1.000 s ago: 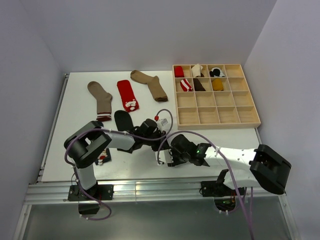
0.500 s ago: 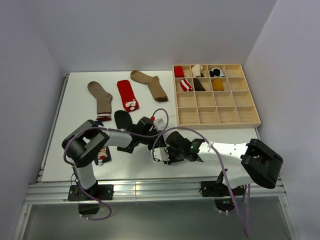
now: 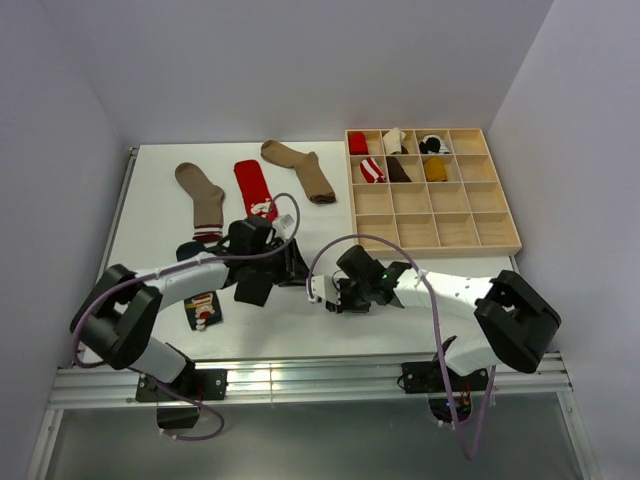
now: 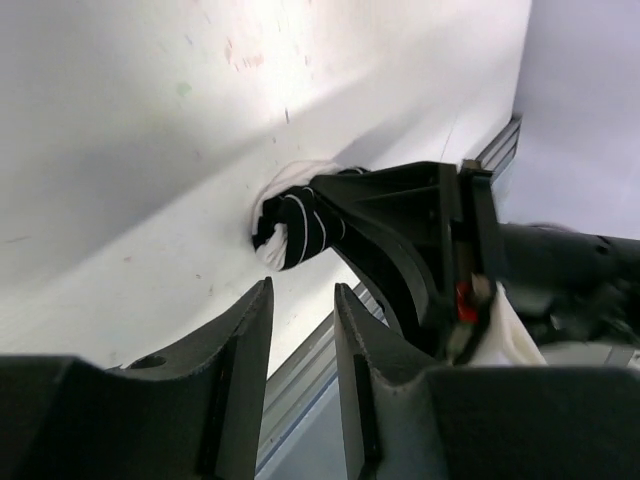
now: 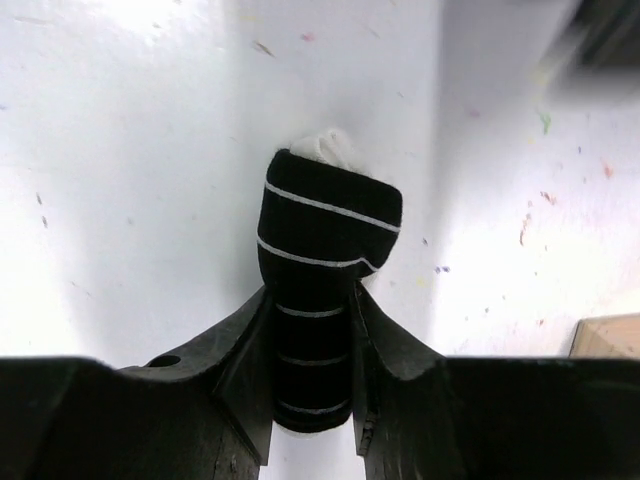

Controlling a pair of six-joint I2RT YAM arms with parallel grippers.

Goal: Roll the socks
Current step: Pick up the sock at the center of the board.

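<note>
Soft, light and likely springy, the rolled striped sock (image 5: 325, 215) is best pinched across its middle, where the right gripper (image 5: 310, 300) clamps it; the left gripper (image 4: 302, 290) gapes empty.

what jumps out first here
The right gripper clamps a rolled black striped sock at front middle, the left gripper open and empty facing it. At back right a wooden tray holds rolled socks in its far rows; a red sock and tan socks lie flat at back left.

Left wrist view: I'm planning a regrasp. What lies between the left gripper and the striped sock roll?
Bare white table only, between left gripper and striped sock roll, in the left wrist view.
</note>
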